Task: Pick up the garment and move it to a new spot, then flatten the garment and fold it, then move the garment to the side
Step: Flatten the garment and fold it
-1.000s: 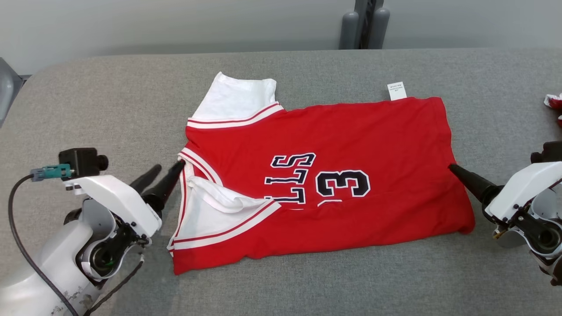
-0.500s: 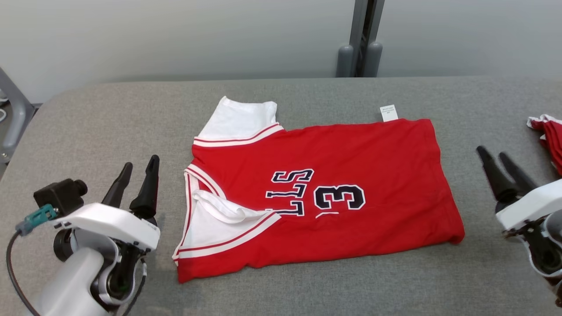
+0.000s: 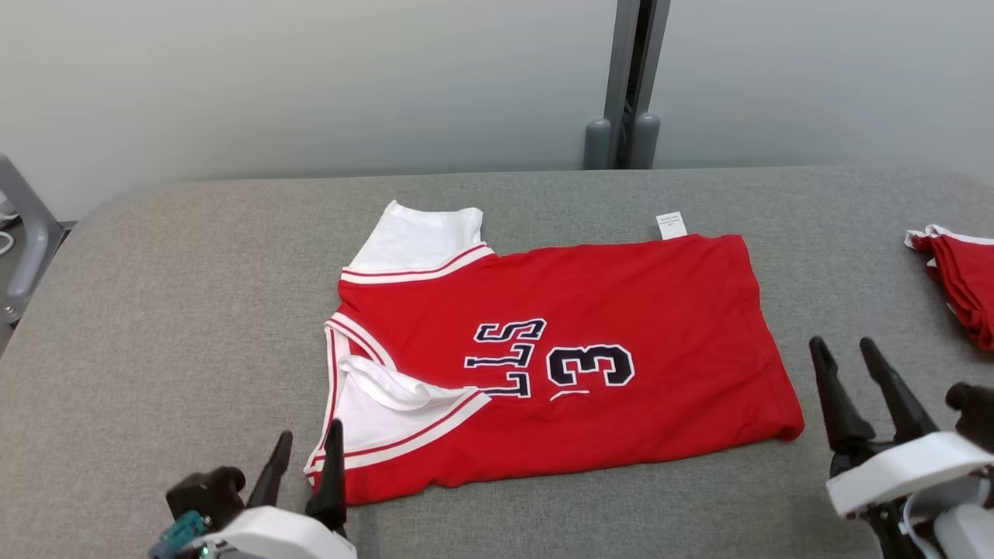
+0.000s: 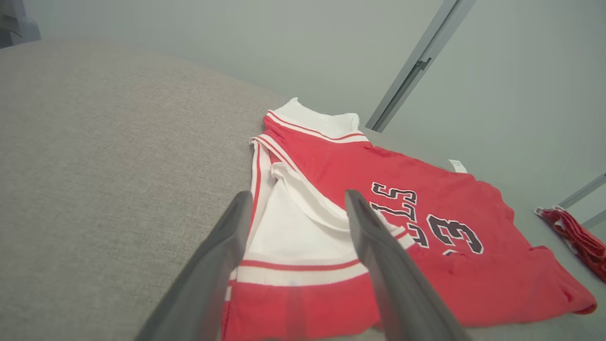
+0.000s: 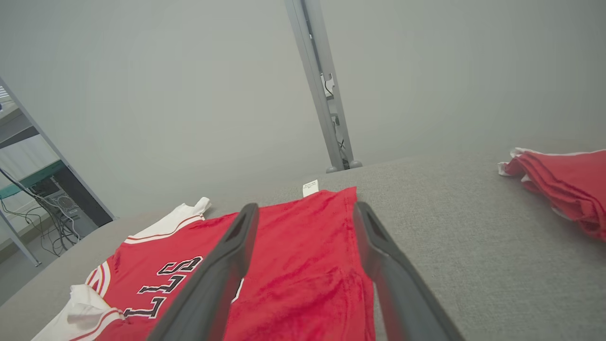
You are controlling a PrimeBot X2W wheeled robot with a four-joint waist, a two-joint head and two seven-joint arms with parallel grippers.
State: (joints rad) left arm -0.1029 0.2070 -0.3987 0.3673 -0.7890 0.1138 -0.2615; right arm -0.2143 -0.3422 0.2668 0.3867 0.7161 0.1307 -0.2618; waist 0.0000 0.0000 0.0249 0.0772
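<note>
Where the garment (image 3: 621, 295) ends, grey table (image 3: 194, 264) spreads all around.

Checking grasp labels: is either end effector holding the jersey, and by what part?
Nothing held. The left end effector and right end effector are both open; the jersey lies free on the table.
</note>
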